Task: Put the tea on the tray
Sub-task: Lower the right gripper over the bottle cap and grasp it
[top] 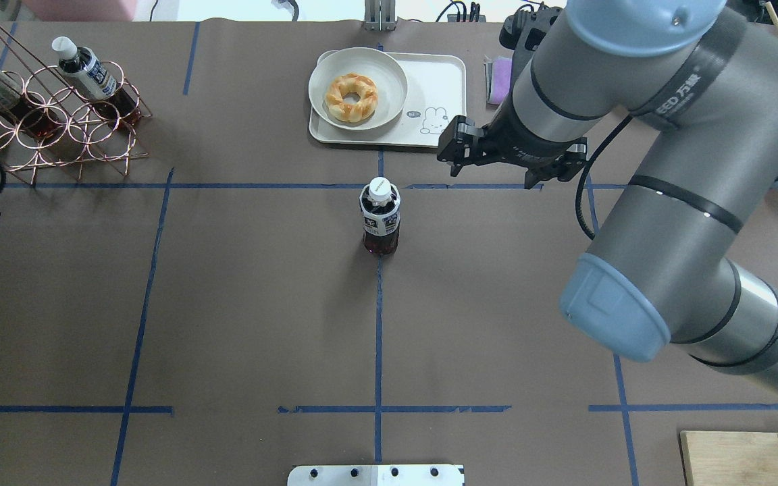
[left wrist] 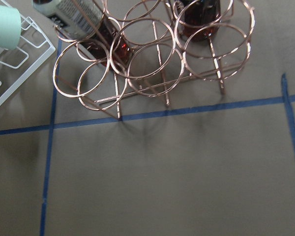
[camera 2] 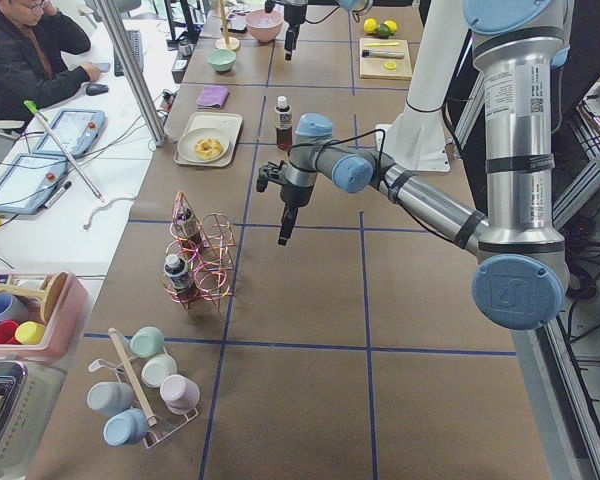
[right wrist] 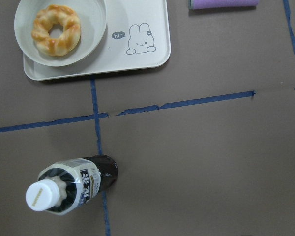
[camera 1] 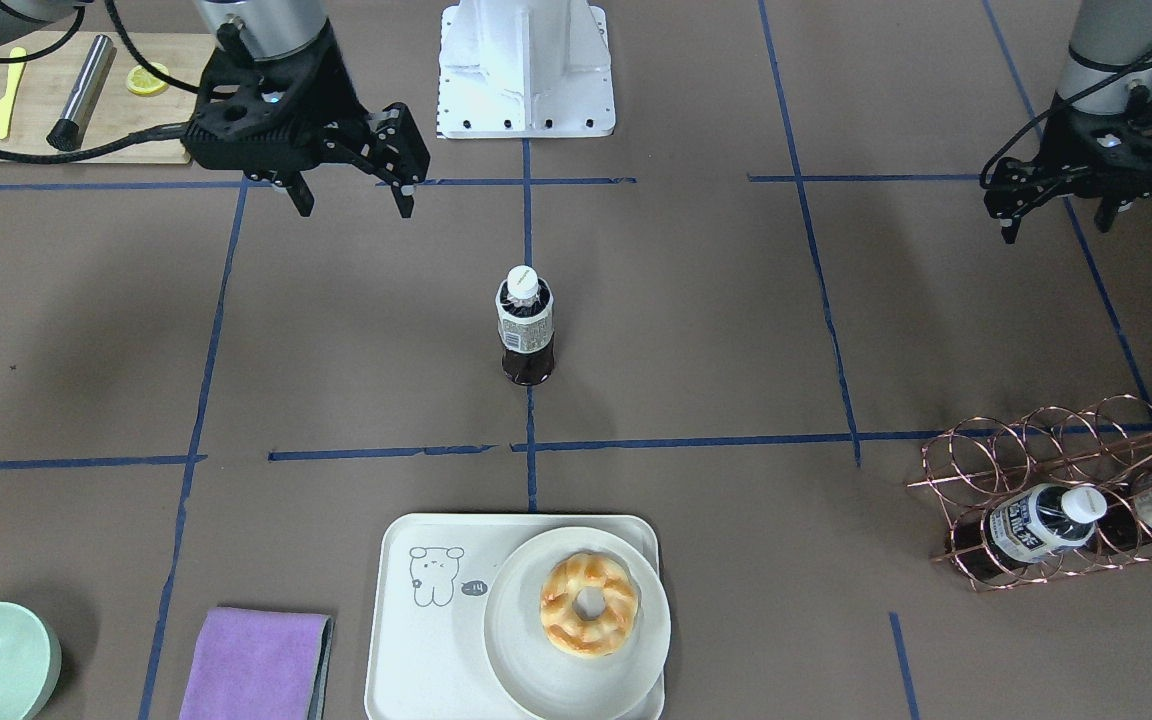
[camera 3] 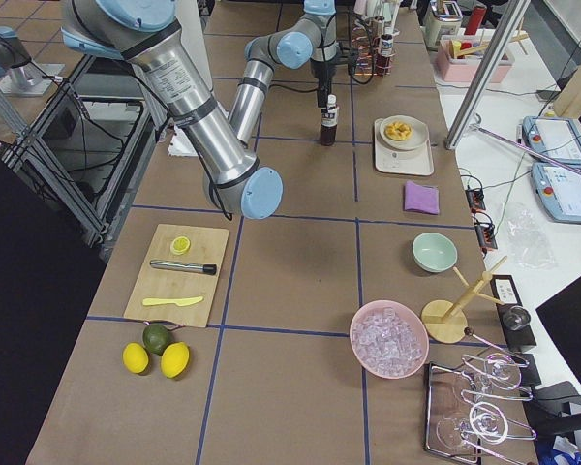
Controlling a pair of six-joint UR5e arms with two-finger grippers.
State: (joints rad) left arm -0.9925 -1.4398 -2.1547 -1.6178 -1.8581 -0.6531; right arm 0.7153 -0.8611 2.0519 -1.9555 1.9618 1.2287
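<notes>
I see the tea (camera 1: 524, 335), a clear plastic bottle with a white cap, upright mid-frame on the matte brown surface (camera 1: 696, 330), well apart from the smooth rounded tray (camera 1: 426, 640) at bottom centre. The right hand (camera 1: 354, 202), upper left, hangs released; the left hand (camera 1: 1057, 226), upper right, likewise.

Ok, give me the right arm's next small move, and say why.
Probably bring the right gripper across and down until its open jaws straddle the tea bottle. The bottle stands upright and untouched on the table, apart from the tray, and this gripper hovers empty, above and to one side of it.
</notes>
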